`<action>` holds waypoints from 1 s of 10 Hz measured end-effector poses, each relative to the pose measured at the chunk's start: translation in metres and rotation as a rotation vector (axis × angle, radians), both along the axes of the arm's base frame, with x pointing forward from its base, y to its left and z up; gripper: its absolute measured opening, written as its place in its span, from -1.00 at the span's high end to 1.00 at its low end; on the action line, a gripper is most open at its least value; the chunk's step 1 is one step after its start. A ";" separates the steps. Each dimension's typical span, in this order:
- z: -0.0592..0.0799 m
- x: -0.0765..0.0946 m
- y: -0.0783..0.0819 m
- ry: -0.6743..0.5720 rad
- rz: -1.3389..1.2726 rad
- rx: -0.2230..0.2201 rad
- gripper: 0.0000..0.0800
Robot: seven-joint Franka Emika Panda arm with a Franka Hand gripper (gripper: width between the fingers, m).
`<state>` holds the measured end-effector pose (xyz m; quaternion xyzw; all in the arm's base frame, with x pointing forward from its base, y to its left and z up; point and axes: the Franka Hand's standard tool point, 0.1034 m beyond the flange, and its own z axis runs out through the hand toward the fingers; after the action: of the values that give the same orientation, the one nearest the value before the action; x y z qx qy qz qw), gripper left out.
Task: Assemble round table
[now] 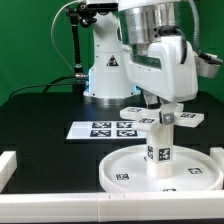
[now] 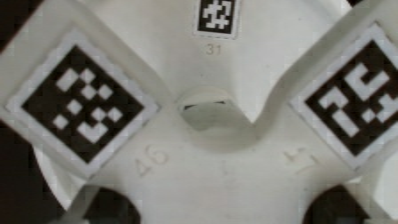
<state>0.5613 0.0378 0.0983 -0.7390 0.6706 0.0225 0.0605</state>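
The large rimmed round disc (image 1: 125,170) lies flat at the front of the table. The short thick cylinder leg (image 1: 160,150) stands upright at its middle. The cross-shaped foot piece (image 1: 190,117) sits level at the top of the leg; I cannot tell whether it rests on it. My gripper (image 1: 166,108) comes straight down from above and is shut on the foot piece. In the wrist view the foot piece (image 2: 214,70) fills the frame, with its marker arms and the notch between two of them. The middle of it is between my gripper's (image 2: 217,205) dark fingertips (image 2: 107,207).
The marker board (image 1: 110,129) lies flat behind the disc. White border bars run along the exterior view's left (image 1: 8,165) and front (image 1: 60,208) edges of the black table. The robot base (image 1: 105,70) stands at the back.
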 end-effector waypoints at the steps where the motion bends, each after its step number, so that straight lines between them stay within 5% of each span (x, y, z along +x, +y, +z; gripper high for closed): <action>1: 0.000 0.000 0.000 0.007 -0.061 0.001 -0.11; 6: 0.000 0.002 0.000 0.024 -0.405 0.018 -0.11; 10: 0.001 0.002 0.002 0.017 -0.372 0.023 -0.23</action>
<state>0.5635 0.0396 0.0995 -0.6014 0.7958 0.0249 0.0662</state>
